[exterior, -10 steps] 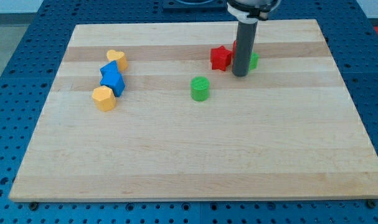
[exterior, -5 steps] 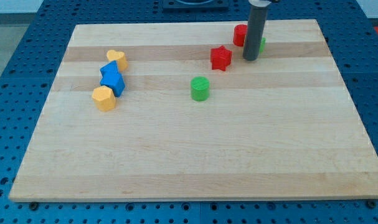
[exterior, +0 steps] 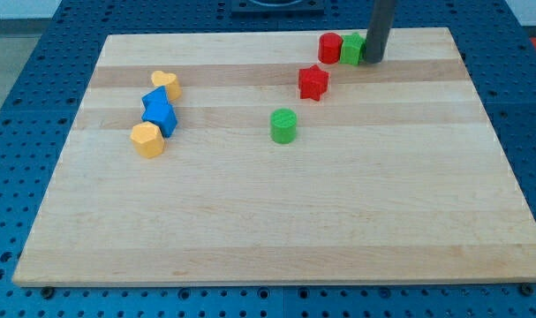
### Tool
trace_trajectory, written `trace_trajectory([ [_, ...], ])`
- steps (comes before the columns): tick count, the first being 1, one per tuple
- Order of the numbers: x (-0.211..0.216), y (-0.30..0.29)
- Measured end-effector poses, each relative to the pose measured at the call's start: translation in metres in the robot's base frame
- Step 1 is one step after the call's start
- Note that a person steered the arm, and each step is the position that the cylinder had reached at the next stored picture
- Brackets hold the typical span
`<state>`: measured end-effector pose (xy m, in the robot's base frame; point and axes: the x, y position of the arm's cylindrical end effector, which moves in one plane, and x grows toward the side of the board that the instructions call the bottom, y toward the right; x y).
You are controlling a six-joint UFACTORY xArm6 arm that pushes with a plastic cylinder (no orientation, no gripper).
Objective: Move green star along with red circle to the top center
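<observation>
The red circle (exterior: 329,46) and the green star (exterior: 351,49) stand side by side, touching, near the top edge of the wooden board (exterior: 276,221), right of its centre. The red circle is on the left, the green star on the right. My tip (exterior: 372,60) rests on the board against the green star's right side; the dark rod rises out of the view's top.
A red star (exterior: 313,82) lies below and left of the pair. A green cylinder (exterior: 284,125) sits near the board's middle. At the left stand a yellow heart (exterior: 167,84), two blue blocks (exterior: 159,109) and a yellow hexagon (exterior: 147,140).
My tip moved up and to the right, then came round to the green star's right. The green star and red circle slid up toward the top edge and a little left.
</observation>
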<state>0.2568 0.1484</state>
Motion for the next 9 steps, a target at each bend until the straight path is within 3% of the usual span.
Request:
trace_trajectory([
  [4, -0.015, -0.018],
  [9, -0.016, -0.093],
])
